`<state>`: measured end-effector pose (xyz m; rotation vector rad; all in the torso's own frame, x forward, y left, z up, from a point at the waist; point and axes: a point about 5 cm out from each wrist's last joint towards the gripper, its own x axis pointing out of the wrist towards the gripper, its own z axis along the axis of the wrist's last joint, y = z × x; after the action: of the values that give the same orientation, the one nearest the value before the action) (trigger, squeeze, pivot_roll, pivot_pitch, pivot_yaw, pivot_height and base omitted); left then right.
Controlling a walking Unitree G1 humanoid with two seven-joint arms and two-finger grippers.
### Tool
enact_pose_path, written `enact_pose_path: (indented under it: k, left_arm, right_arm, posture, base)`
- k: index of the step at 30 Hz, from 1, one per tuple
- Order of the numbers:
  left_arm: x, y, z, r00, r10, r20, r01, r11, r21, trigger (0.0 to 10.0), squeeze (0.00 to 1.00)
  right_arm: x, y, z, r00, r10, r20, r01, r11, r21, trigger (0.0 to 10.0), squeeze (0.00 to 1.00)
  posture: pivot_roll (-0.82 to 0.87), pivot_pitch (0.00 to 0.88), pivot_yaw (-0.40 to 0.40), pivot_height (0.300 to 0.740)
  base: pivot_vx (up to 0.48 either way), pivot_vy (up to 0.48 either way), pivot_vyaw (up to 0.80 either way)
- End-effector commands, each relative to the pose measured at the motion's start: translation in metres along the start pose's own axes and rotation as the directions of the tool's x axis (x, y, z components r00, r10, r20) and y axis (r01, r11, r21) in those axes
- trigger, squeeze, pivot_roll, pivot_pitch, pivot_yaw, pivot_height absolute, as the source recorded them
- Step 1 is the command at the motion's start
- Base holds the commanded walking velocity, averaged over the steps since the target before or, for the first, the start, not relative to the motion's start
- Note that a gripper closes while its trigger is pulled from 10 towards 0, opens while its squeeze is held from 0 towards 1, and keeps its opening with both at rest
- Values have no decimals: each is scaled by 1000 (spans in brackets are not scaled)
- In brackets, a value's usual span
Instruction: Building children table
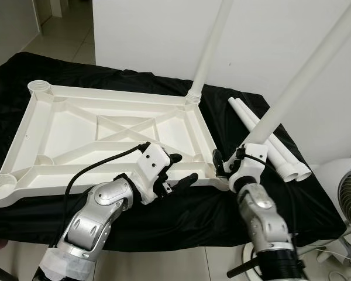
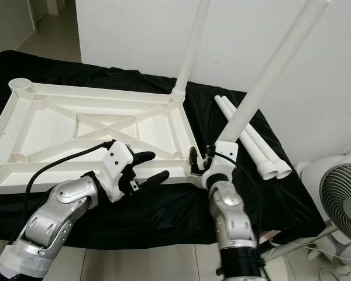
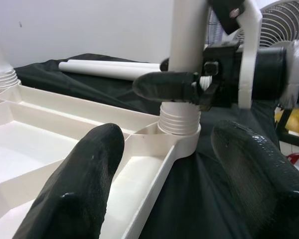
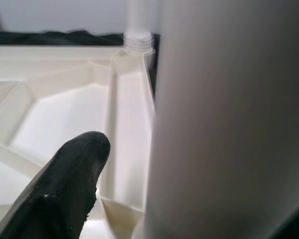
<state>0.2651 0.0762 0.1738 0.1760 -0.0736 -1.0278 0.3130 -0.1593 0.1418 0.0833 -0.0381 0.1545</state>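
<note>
The white table top (image 1: pixel 23 126) lies upside down on a black cloth. One white leg (image 1: pixel 207 52) stands upright in its far right corner socket. A second leg (image 1: pixel 298 82) leans over the near right corner, its threaded end at that socket (image 3: pixel 179 127). My right gripper (image 1: pixel 228 167) is open around this leg just above the socket, one finger (image 3: pixel 167 85) reaching across it. My left gripper (image 1: pixel 178 170) is open just left of that corner, over the table top's front rim, with nothing between its fingers (image 3: pixel 84 184).
Two loose legs (image 1: pixel 281 158) lie on the cloth to the right of the table top. The far left socket (image 1: pixel 40 88) and near left socket (image 1: pixel 1 186) stand empty. A white fan (image 1: pixel 348 199) sits on the floor at the right.
</note>
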Motion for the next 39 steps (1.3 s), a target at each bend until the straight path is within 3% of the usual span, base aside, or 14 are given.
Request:
enact_pose_path:
  k: [1, 6, 8, 12, 24, 25, 26, 27, 28, 37, 38, 39]
  left_arm:
    - [5, -5, 0, 1000, -3, -1, 3, 1000, -17, 10000, 0]
    - [7, -8, -2, 1000, 0, -6, -1, 999, -38, 10000, 0]
    - [13, -7, -7, 999, 38, -19, -40, 996, -86, 10000, 0]
    - [16, -6, -11, 997, 71, -33, -74, 992, -100, 10000, 0]
    - [21, 1, -30, 978, 182, -98, -185, 982, -23, 10000, 0]
    - [22, -1, -33, 978, 183, -104, -185, 983, -16, 10000, 0]
    - [22, -1, -33, 978, 183, -104, -185, 983, -16, 10000, 0]
    - [22, -2, -34, 978, 181, -104, -184, 983, -21, 10000, 0]
    - [21, -1, -34, 978, 182, -104, -186, 982, -23, 10000, 0]
    - [23, 0, -33, 978, 186, -96, -187, 982, -8, 10000, 0]
    - [23, 1, -33, 978, 186, -94, -188, 982, -6, 10000, 0]
    - [24, 2, -32, 978, 187, -91, -188, 982, -4, 10000, 0]
  right_arm:
    - [0, -9, 0, 999, 34, -4, -34, 999, -5, 10000, 0]
    - [1, -21, -2, 993, 113, -21, -114, 991, -72, 10000, 0]
    - [2, -28, -10, 981, 188, -49, -192, 977, -93, 10000, 0]
    - [2, -31, -15, 964, 254, -74, -262, 958, -118, 10000, 0]
    - [14, -30, -20, 912, 395, -108, -408, 902, -145, 10000, 0]
    - [15, -31, -22, 907, 405, -114, -419, 892, -166, 8000, 0]
    - [15, -31, -22, 907, 405, -114, -419, 892, -166, 8000, 0]
    - [15, -32, -24, 905, 409, -118, -425, 888, -175, 3137, 0]
    - [15, -34, -26, 907, 402, -126, -420, 891, -175, 0, 0]
    - [10, -33, -37, 908, 397, -131, -411, 906, -104, 0, 0]
    - [9, -33, -39, 914, 385, -125, -398, 913, -95, 7608, 0]
    - [9, -31, -40, 922, 369, -118, -379, 922, -77, 10000, 0]
  posture:
    - [86, 24, -198, 740]
    - [86, 29, -197, 740]
    - [86, 36, -189, 740]
    - [91, 36, -189, 740]
    - [106, 24, -182, 740]
    - [109, 25, -182, 740]
    - [109, 25, -182, 740]
    - [110, 24, -181, 740]
    - [110, 24, -180, 740]
    - [107, 21, -176, 740]
    - [107, 21, -176, 740]
    - [102, 21, -170, 740]
  base:
    - [0, 0, 0]
    - [0, 0, 0]
    - [0, 0, 0]
    - [0, 0, 0]
    - [0, 0, 0]
    - [0, 0, 0]
    - [0, 0, 0]
    - [0, 0, 0]
    - [0, 0, 0]
    - [0, 0, 0]
    - [0, 0, 0]
    - [0, 0, 0]
